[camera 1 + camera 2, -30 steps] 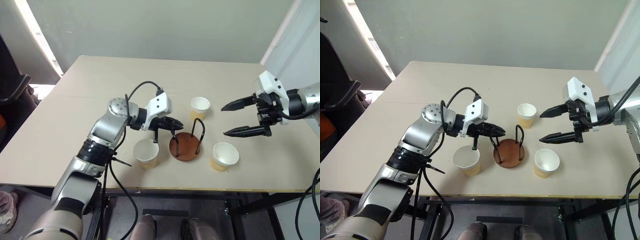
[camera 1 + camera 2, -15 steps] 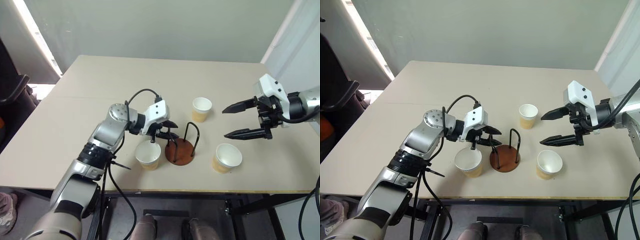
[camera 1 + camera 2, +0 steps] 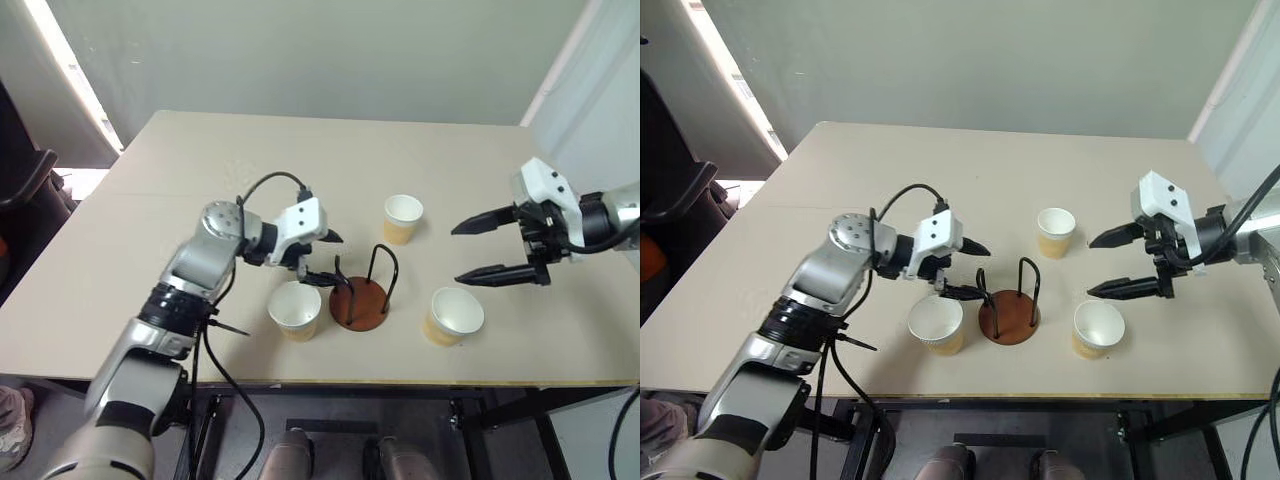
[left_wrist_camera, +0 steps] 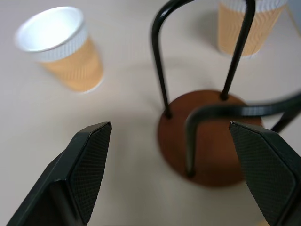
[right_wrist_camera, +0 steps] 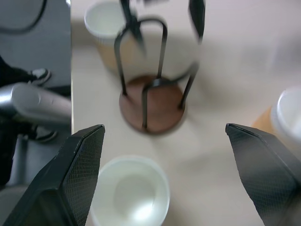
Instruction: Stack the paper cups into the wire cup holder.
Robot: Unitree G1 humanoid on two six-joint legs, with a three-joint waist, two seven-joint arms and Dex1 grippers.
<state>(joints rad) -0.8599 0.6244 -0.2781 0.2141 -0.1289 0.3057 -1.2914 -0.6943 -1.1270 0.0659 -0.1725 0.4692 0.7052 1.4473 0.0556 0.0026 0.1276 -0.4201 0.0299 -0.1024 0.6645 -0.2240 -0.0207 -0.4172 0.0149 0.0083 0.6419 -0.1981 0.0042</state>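
From my head cameras I see the wire cup holder (image 3: 361, 293) standing upright near the front edge of the table (image 3: 200, 170), its reddish-brown disc base flat on the surface and its black wire loops rising from it with nothing inside them. Three paper cups stand upright on the table around it, all apart from the holder: one cup (image 3: 295, 310) just to the left of the base and close to the near edge, a second cup (image 3: 402, 218) farther back and a little to the right, and a third cup (image 3: 451, 315) to the right of the holder near the front edge. My left gripper (image 3: 330, 259) sits just left of the holder, above the near-left cup, pointing toward the wire loops; its two black fingers are spread wide with nothing between them, the lower one close to the nearest loop, though I cannot tell if it touches the wire. Through the left wrist camera I see both spread fingers (image 4: 87, 165) framing the holder's base and loops. My right gripper (image 3: 478, 250) hovers over the right side of the table, above and beyond the right-hand cup, pointing left toward the holder, its fingers likewise wide apart and empty. The right wrist camera looks across at the holder with the right-hand cup below it.
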